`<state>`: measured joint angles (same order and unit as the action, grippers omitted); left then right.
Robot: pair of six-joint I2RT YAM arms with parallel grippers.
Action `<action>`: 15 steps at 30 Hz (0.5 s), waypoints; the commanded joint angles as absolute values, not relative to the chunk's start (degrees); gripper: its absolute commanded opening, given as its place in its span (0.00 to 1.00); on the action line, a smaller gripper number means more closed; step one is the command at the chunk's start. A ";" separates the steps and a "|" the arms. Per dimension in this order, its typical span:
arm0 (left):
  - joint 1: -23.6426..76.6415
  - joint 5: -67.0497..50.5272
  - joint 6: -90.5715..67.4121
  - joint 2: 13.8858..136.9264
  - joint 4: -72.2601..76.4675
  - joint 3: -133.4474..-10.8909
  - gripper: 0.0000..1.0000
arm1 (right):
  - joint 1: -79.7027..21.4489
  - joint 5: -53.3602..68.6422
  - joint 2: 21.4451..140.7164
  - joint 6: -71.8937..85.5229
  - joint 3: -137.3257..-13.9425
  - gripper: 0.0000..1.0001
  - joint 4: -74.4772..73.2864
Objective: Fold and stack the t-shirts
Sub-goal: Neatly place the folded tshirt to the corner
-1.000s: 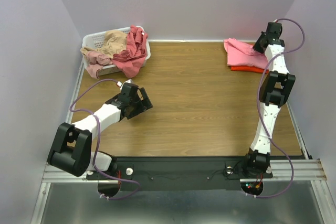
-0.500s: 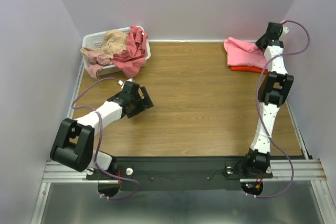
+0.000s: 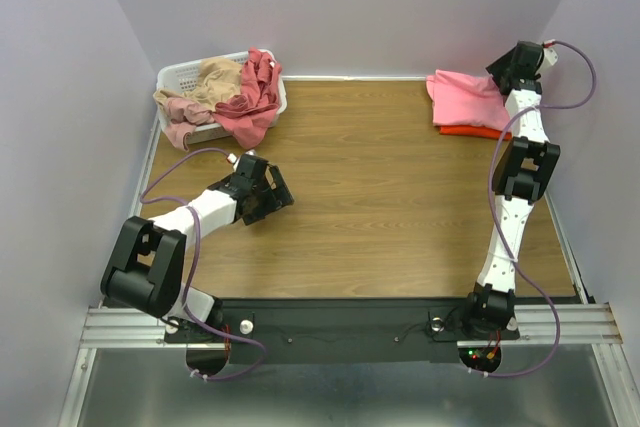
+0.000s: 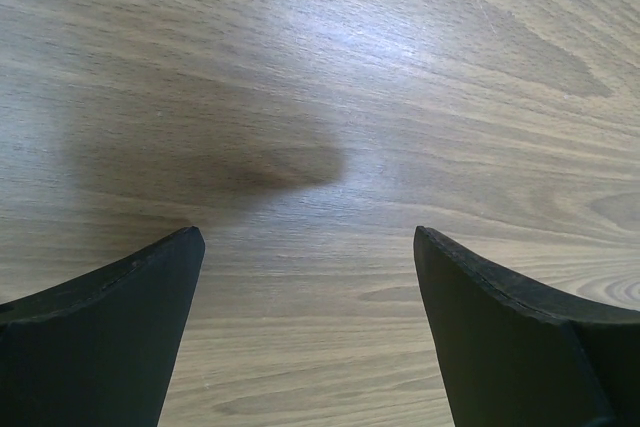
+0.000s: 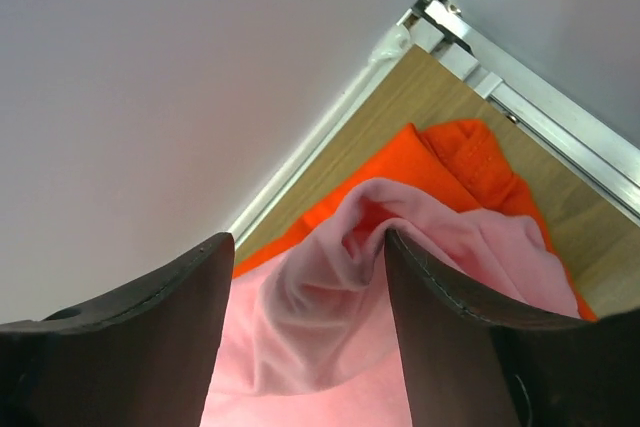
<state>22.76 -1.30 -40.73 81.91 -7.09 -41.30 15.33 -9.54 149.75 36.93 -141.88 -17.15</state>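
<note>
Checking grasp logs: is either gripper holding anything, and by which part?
Nothing held. Left gripper open over bare table; right gripper open over the pink t-shirt, not pinching it.

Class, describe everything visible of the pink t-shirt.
The pink t-shirt is soft, plain cloth, folded into a rough rectangle, with one edge puckered into a raised fold. It lies atop the orange t-shirt, which peeks out beneath, in the far right corner of the table. The open right gripper hovers over its edge.
</note>
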 commanded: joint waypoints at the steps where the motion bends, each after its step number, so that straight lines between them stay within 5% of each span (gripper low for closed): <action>1: 22.85 -1.14 -39.99 81.39 -6.33 -43.07 0.98 | 15.82 -8.88 151.44 37.62 -145.28 0.68 -10.64; 4: 22.85 -1.23 -40.25 81.04 -6.33 -42.63 0.98 | 15.91 -6.86 151.35 36.13 -145.81 0.69 -9.84; 8: 22.85 -1.84 -41.13 79.11 -5.98 -41.40 0.98 | 15.82 -3.53 147.50 29.72 -143.88 1.00 -8.96; 15: 22.85 -2.28 -41.75 74.45 -6.06 -38.94 0.98 | 15.12 -0.26 137.29 17.52 -129.66 1.00 -8.96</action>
